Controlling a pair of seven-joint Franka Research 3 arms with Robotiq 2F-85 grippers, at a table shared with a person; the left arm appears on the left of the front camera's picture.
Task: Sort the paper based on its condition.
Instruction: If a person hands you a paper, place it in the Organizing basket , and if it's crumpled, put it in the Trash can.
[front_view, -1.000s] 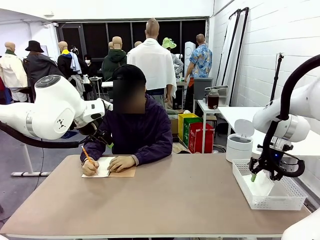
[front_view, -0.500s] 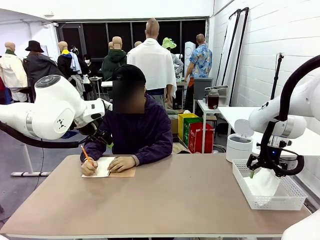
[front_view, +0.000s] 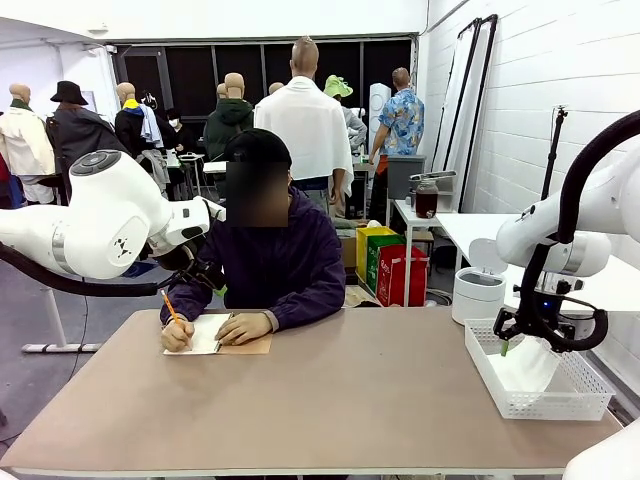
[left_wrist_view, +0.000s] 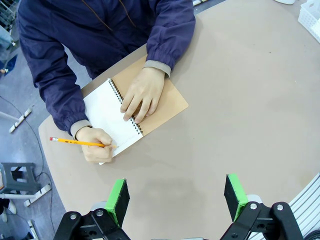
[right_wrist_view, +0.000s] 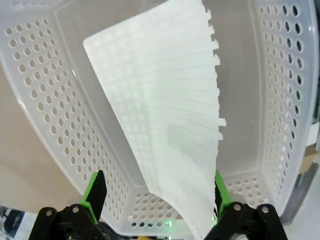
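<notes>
The tabletop (front_view: 350, 400) is tan and spans both arms' working area. A person (front_view: 275, 260) in a dark blue jacket sits at its far edge.

The left arm (front_view: 100, 215) is raised at the left side. In its wrist view the left gripper (left_wrist_view: 176, 197) hangs over bare tabletop near the person; its fingers (left_wrist_view: 118, 200) are released and spread wide, with nothing between them.

The right arm (front_view: 560, 235) reaches down over the white perforated basket (front_view: 485, 375), which stands at the right end of the tabletop. The right gripper (front_view: 528, 345) sits just above the basket opening. Its fingers (right_wrist_view: 95, 195) are released and set wide apart.

A spiral-bound notebook (left_wrist_view: 155, 107) with a brown cover lies open in front of the person. One hand (left_wrist_view: 142, 95) rests flat on it.

The paper (right_wrist_view: 170, 115) is one lined white sheet with a ragged torn edge. It stands tilted inside the basket, between the right gripper's fingers and not clamped by them. Contact between its lower end and one green pad cannot be determined.

The other hand (left_wrist_view: 97, 145) holds a yellow pencil (left_wrist_view: 75, 142) at the notebook's white page.
</notes>
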